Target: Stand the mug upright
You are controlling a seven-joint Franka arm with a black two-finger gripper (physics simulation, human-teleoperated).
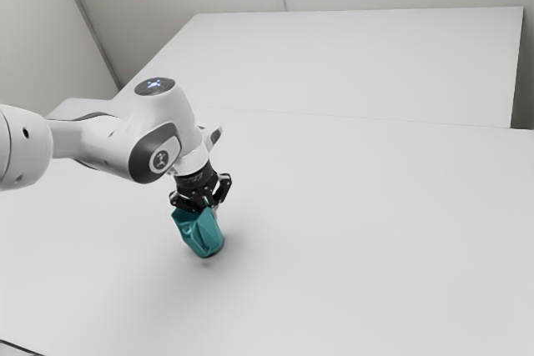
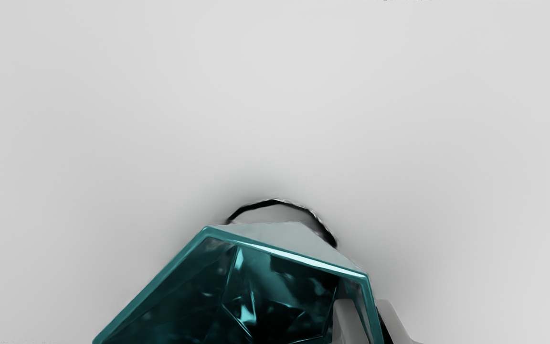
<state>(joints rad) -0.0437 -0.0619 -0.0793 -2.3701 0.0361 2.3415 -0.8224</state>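
Part of the mug (image 2: 275,282) — cut off by the wrist view's edge.

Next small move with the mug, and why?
I'd rotate the pincer slightly to level the mug before lowering or releasing. One finger is inside the rim, one outside, pinching the wall; the mug still leans, mouth toward the exterior view's left, and its base looks just off the table.
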